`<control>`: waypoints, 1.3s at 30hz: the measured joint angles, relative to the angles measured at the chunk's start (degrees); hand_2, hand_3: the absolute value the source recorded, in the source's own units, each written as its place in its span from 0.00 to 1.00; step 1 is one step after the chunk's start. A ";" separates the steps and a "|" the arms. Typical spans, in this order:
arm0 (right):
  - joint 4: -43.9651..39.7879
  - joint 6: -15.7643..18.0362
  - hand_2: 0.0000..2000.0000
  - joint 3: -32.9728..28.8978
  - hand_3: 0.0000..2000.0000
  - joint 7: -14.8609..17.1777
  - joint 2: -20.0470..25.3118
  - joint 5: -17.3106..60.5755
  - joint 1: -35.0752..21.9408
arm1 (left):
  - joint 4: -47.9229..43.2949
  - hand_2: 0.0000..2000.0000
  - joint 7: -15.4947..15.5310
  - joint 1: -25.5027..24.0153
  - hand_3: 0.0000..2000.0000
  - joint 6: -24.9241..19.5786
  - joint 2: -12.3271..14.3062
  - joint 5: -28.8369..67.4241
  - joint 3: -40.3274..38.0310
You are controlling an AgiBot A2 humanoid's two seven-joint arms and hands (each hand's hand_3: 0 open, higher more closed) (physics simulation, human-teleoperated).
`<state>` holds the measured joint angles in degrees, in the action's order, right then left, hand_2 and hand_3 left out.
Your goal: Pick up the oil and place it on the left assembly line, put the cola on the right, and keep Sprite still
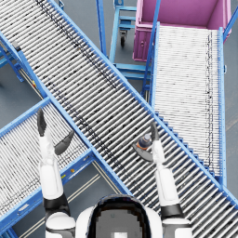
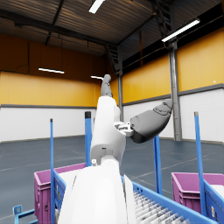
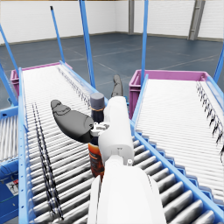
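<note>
Nearest you, the robot's left hand (image 1: 49, 138) is raised above the short roller conveyor with blue side rails (image 1: 18, 158) at lower left. It is empty, its thumb spread wide from an upright finger, as the left wrist view confirms. On the other side, the right hand (image 1: 152, 145) sits low over the long grey roller conveyor with blue rails (image 1: 93, 93) that runs diagonally through the middle. A dark bottle with a grey cap and an orange-red label (image 1: 145, 140) stands upright on those rollers, just beside the palm, between it and the outstretched thumb. That hand is spread open too, and you cannot tell whether the palm touches the bottle. Beyond it lies the pale roller conveyor (image 1: 186, 83) on the right, well apart from the bottle, and a pink plastic bin (image 1: 186, 11) sits at its far end.
</note>
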<state>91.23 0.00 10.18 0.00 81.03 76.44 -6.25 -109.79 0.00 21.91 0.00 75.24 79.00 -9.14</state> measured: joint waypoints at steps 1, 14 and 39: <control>-2.17 0.00 0.00 0.36 0.00 0.00 0.28 0.00 -0.61 | 0.18 0.00 0.00 -0.03 0.00 0.00 0.04 0.00 -0.11; -28.80 0.80 1.00 4.23 0.33 -0.36 4.37 0.00 -10.89 | 1.32 0.00 0.00 -0.43 0.00 0.00 0.53 0.00 -1.52; -17.46 9.04 1.00 -22.95 1.00 -0.14 -0.18 -0.01 -27.95 | -3.45 0.00 0.00 -0.31 0.00 0.00 0.77 -0.01 -1.67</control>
<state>73.78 9.04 -12.78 -0.14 80.85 76.43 -34.20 -113.25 0.00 21.61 0.00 76.01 78.99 -10.81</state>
